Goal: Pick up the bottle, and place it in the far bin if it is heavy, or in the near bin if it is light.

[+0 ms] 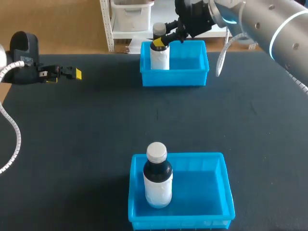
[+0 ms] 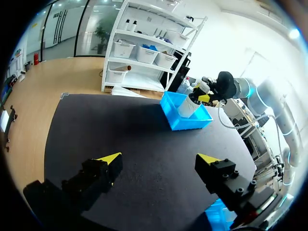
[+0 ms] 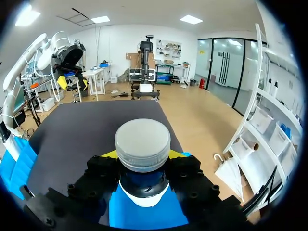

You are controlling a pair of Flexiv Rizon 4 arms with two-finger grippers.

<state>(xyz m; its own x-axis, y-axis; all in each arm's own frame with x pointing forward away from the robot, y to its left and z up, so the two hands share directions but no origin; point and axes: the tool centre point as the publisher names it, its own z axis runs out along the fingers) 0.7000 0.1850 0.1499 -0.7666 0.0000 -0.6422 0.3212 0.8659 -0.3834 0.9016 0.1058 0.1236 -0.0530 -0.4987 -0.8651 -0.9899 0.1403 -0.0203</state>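
Bottle [image 1: 160, 60] held by right gripper [image 1: 161, 42] in far bin [image 1: 175, 78]; left gripper [image 1: 73, 73] wide

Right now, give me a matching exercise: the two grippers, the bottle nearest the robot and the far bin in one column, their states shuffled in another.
1. left gripper
2. right gripper
3. near bottle
4. far bin

A. contains the gripped bottle
B. open above the bare table
C. standing untouched in the near bin
D. shut on a bottle's neck

Pairs: 1-B, 2-D, 3-C, 4-A.
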